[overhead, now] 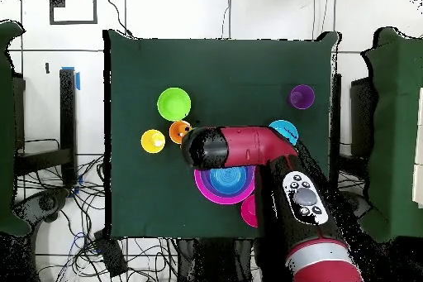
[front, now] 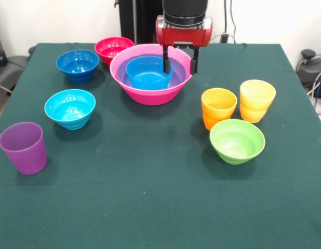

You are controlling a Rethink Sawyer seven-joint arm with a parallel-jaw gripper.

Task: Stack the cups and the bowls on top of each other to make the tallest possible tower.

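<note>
So far only the bottom of the tower (front: pixel 150 88) exists: the hot-pink bowl (front: pixel 130 83) sits at the far middle of the counter (front: pixel 150 207), with the purple bowl (front: pixel 178 79) nested in it and the mid blue bowl (front: pixel 148 72) nested in that, all mouth up. Everything else is loose. In the front view the dark blue bowl (front: pixel 77 65) and the red-pink bowl (front: pixel 112 49) stand left of the tower, the red-pink one just behind the hot-pink rim; the cyan bowl (front: pixel 70 108) is nearer on the left, and the purple cup (front: pixel 24 147) stands alone at the near left. On the right, the orange cup (front: pixel 218 107) and yellow cup (front: pixel 257 100) stand side by side, with the green bowl (front: pixel 237 140) just in front of them. So three of the ten pieces are placed and seven wait; by my reckoning the green and cyan bowls go next, and the cups come last. The arm comes down over the tower's right side, wrist vertical. The pincer (front: pixel 179 61) is spread and empty, its left finger hovering above the bowls and its right finger hanging over the rim's right edge. From overhead the arm covers part of the tower.
</note>
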